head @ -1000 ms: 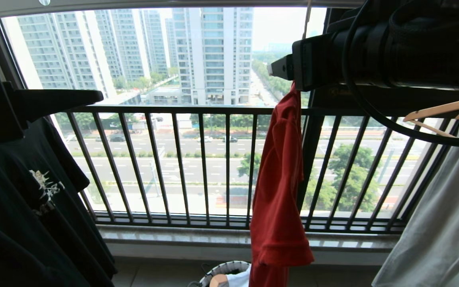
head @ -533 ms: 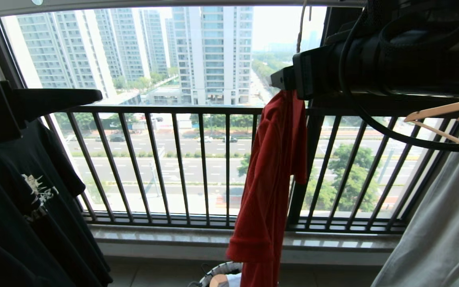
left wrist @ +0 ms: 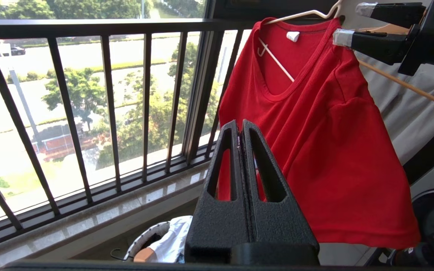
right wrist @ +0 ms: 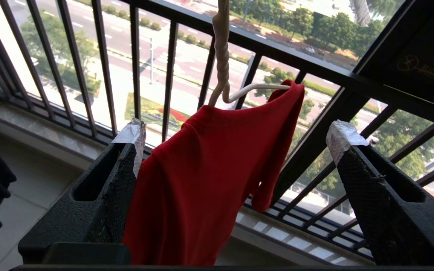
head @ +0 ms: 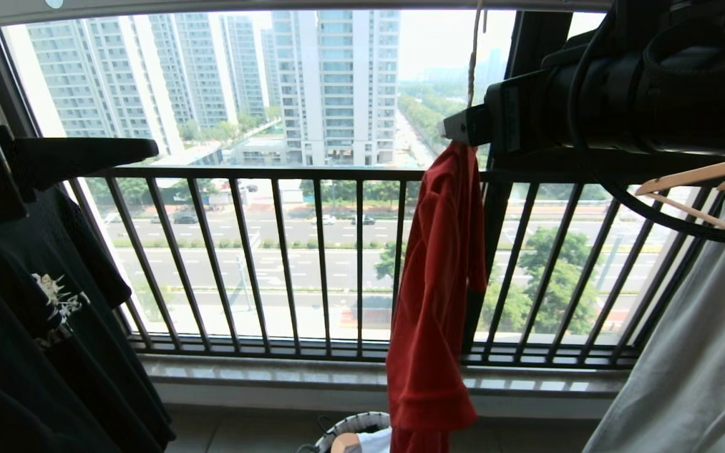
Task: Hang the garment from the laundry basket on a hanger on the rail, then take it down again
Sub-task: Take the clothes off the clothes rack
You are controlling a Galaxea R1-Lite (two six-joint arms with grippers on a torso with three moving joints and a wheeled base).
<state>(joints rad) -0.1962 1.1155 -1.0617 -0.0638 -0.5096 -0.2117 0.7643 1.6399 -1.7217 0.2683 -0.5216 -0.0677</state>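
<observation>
Garment point(right wrist: 202, 180): matt red knit cloth. Hanger point(right wrist: 222, 56): smooth cream coated wire, twisted neck. Right gripper point(right wrist: 236, 135) fingers point(right wrist: 100, 203): rough black plastic, tape-wrapped tips. Balcony railing point(head: 274, 251): dark painted metal. Sill point(left wrist: 89, 222): glossy stone.

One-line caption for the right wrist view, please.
Open right gripper straddles the red T-shirt hanging on the wire hanger.

1 red garment point(head: 441, 277), 1 wire hanger point(right wrist: 222, 56), 1 laundry basket point(head: 353, 425) — and 2 grippers: left point(left wrist: 241, 126), right point(right wrist: 236, 139).

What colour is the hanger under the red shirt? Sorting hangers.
Cream-white wire hanger; clearest in the right wrist view.
</observation>
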